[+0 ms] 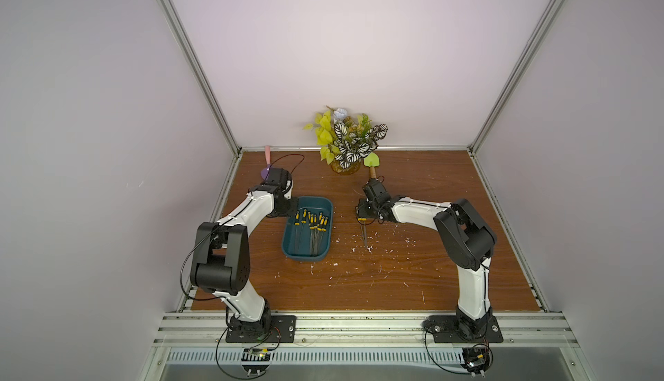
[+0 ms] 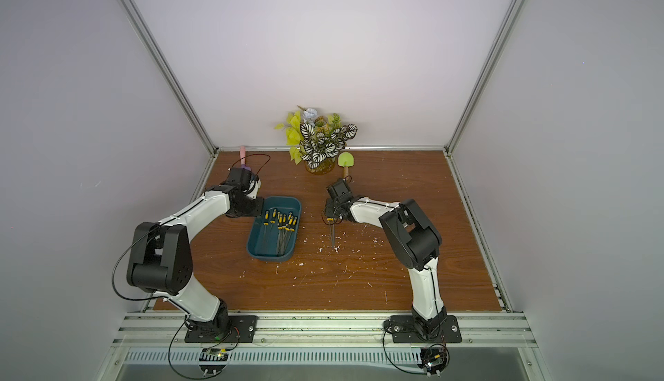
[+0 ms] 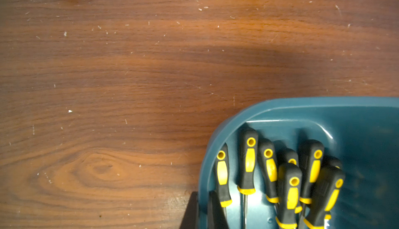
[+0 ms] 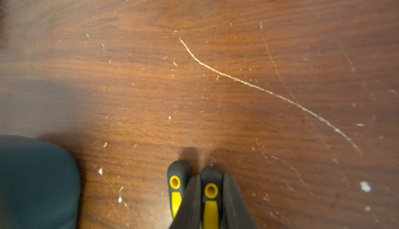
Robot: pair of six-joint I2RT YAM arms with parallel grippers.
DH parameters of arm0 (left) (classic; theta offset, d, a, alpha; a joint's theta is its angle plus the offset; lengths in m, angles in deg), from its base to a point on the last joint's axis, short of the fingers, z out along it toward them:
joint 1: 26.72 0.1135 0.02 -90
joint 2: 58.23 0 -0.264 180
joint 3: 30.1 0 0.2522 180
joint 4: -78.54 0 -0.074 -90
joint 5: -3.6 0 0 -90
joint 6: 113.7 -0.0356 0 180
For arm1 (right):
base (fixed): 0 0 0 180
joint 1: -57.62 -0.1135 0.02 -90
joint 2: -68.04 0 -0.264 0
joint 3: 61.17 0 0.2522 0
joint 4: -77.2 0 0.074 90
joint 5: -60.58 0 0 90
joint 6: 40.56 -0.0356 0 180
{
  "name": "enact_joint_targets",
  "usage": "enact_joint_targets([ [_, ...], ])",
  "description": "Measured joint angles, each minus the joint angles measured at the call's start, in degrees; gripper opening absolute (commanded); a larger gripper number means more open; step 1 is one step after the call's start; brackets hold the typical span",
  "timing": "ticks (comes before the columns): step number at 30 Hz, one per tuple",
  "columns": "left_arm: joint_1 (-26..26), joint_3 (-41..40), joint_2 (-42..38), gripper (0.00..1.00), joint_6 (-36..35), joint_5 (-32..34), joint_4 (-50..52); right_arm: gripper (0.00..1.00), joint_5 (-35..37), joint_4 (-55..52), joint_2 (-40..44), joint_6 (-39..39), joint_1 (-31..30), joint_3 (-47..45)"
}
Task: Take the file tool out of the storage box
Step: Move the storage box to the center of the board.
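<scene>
Right claw closed tight on file tool handle; tool is outside storage box, off its right side, near but apart. Long axis runs parallel to box's long side, handle toward box's far end, tip toward its near end. Left claw pinched shut on box wall

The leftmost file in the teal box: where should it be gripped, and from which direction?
I'd grip its black-and-yellow handle, coming straight down and closing across it. The handle is its thickest part, the file lies flat with a gap to the next handle, and the storage box walls block sideways approaches.
</scene>
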Motion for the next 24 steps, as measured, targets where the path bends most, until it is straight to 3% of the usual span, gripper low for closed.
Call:
enact_joint_targets([
  [10, 0.04, 0.0, 0.0, 0.02, 0.46, -0.55, -0.22, 0.0, 1.38, -3.32, 1.51, 5.31, 2.1, -0.39],
  [24, 0.17, -0.9, 0.0, 0.01, 3.08, -0.44, -1.55, 0.05, 2.32, -4.83, -0.48, 5.97, 1.53, 5.55],
])
